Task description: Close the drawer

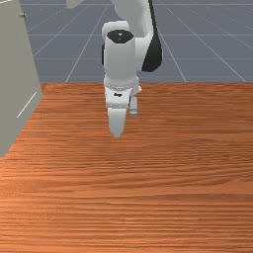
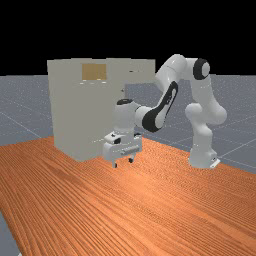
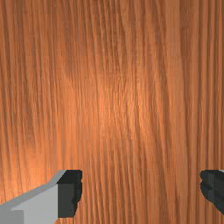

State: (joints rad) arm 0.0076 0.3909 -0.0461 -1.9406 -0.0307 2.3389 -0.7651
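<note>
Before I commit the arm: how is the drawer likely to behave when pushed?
The drawer looks rigid and straight-edged, so it probably won't flex. Jutting from high on the cabinet, it likely slides inward rather than rolls. The cabinet is tall, so a hard push up there might rock it, though its bulk suggests some weight.

The white two-finger gripper [image 2: 123,163] had blocky black fingertips [image 3: 68,192] on plain grey fingers. Just above it, the rounded white wrist housing [image 1: 119,62] carried a flat black round cap [image 1: 120,36] and a small dark marking [image 1: 117,94]. Farther from the gripper, smooth white tubular links [image 2: 202,92] bore a long black curved panel [image 2: 170,98].
</note>
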